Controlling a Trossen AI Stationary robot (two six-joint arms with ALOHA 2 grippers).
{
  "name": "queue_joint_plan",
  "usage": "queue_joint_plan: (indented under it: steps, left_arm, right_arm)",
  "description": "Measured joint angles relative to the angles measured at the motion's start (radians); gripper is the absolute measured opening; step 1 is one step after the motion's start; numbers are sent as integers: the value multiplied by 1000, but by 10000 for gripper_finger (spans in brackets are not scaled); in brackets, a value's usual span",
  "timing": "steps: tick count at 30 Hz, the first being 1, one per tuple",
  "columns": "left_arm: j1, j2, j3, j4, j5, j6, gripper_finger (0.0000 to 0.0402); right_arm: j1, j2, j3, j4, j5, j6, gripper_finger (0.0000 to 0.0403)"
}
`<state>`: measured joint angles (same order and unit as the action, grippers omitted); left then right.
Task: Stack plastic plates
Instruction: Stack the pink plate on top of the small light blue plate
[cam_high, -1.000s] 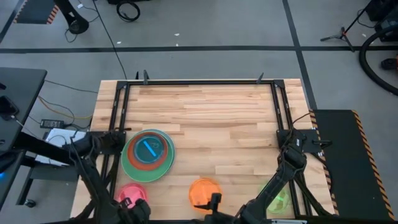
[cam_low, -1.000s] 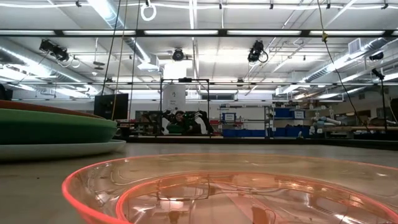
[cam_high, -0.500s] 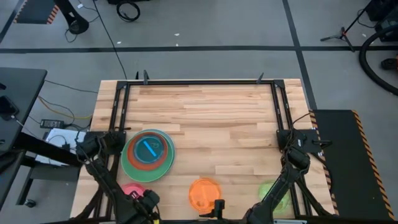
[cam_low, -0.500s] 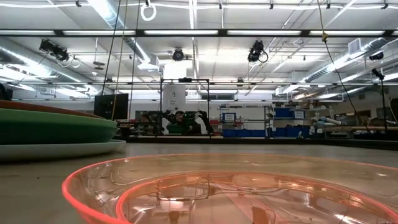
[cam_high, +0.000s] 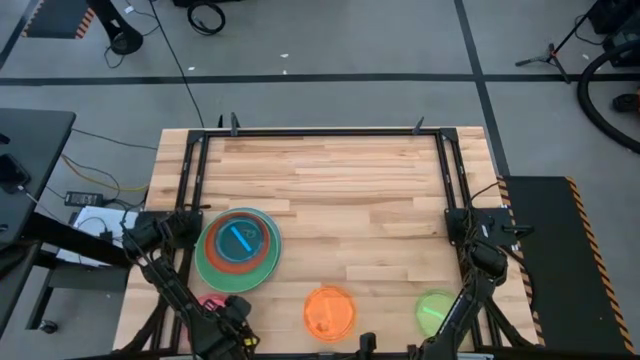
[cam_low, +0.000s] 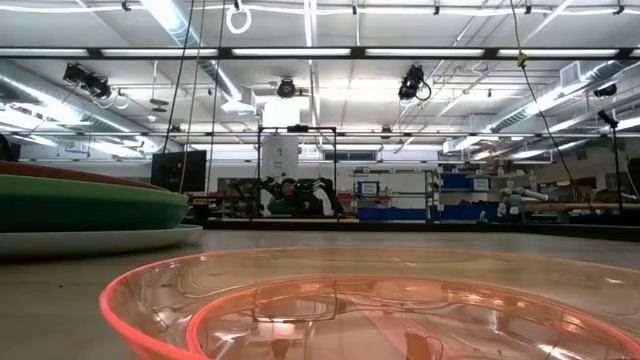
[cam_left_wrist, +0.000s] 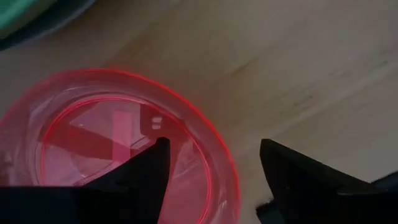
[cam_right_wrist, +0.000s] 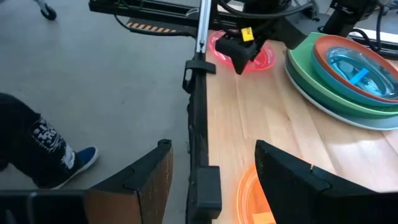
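A stack of larger plates (cam_high: 238, 248), pale grey at the bottom, then green, red-orange and blue, sits at the table's left; it also shows in the low view (cam_low: 90, 212). Three small translucent plates lie flat along the near edge: pink (cam_left_wrist: 93, 143), orange (cam_high: 329, 312) and lime (cam_high: 436, 311). My left gripper (cam_left_wrist: 214, 149) is open low over the pink plate, one finger above its inside and one outside its rim (cam_left_wrist: 219, 163). In the high view my left gripper (cam_high: 228, 318) hides most of that plate. My right gripper (cam_right_wrist: 211, 152) is open at the near edge, beside the orange plate (cam_right_wrist: 249, 190).
A black frame rail (cam_high: 192, 180) runs along the table's left side and another (cam_high: 455, 180) along its right. Bare wood (cam_high: 340, 190) fills the middle and far half. A person's leg and shoe (cam_right_wrist: 43, 149) show on the floor past the table's near edge.
My right gripper has drawn back from the orange plate toward the table's near edge, and its arm has swung aside, uncovering the lime plate. My left gripper has moved in over the pink plate, covering more of it. The plates have stayed where they were.
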<state>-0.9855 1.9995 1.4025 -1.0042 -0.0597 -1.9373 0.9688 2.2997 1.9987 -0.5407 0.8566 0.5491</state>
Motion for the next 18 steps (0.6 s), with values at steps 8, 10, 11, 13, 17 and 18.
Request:
queue_joint_plan:
  steps: [8,10,11,13,17,18]
  left_arm:
    - [-16,8,-3,1,91,-43,216]
    - [-29,21,-3,2,109,-55,195]
    - [-33,29,-3,9,117,-62,185]
    - [-39,41,0,24,119,-69,169]
    - [-45,54,2,39,123,-67,156]
    - [-45,54,2,39,123,-63,156]
  right_arm:
    - [-7,0,0,-18,4,-11,232]
    - [-12,0,0,-19,3,-11,232]
    - [-15,0,0,-20,4,-11,232]
    - [-21,0,0,-21,4,-18,232]
    - [-32,0,0,-23,5,-28,232]
    - [-34,0,0,-23,2,-28,232]
